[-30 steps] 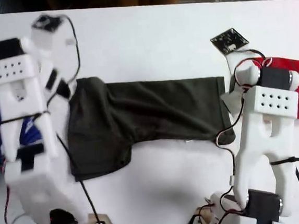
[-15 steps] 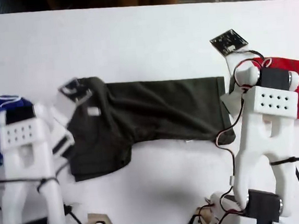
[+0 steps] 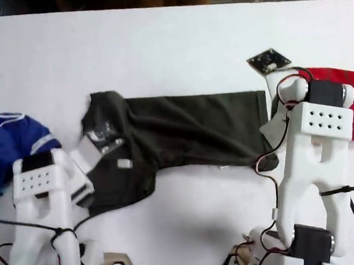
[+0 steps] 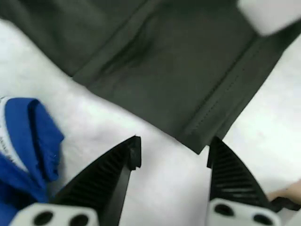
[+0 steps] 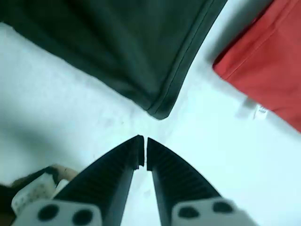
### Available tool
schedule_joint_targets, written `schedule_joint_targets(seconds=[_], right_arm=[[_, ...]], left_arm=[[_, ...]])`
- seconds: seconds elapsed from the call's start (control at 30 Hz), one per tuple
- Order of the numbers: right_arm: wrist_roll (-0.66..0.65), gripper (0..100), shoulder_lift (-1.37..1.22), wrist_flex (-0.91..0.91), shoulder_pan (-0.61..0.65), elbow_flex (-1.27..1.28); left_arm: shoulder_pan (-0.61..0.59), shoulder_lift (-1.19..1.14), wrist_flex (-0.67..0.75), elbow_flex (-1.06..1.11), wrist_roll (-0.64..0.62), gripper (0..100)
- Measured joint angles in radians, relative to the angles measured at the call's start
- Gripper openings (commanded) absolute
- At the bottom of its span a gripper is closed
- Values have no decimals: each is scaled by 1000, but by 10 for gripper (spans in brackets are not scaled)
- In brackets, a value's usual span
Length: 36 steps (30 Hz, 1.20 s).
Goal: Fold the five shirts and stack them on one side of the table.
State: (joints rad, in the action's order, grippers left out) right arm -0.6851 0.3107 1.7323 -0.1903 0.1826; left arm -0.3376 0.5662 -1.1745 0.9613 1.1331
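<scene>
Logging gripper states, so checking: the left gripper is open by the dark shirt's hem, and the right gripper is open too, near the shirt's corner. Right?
Not quite. The right gripper is shut, not open: the right wrist view shows its fingers pressed together over the table, near a corner of the dark shirt. The left gripper is open by the hem, as you said.

One camera hangs overhead, looking steeply down on the white counter [image 3: 169, 40]. Both wrist cameras look down from close up, each at an edge of the dark green shirt [image 3: 189, 131], which the overhead view takes in too.
</scene>
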Motion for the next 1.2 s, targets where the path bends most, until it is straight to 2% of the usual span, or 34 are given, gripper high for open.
schedule_joint_targets(seconds=[0.33,0.47,0.77,0.9,1.2], right_arm=[[123,19,0,14,2,0],[132,19,0,14,2,0],[132,19,0,14,2,0],[132,19,0,14,2,0],[132,19,0,14,2,0]], left_arm=[[0,3,187,180,138,252],[2,3,195,189,181,250],[91,5,146,203,178,249],[141,5,164,222,157,249],[175,5,221,224,137,248]])
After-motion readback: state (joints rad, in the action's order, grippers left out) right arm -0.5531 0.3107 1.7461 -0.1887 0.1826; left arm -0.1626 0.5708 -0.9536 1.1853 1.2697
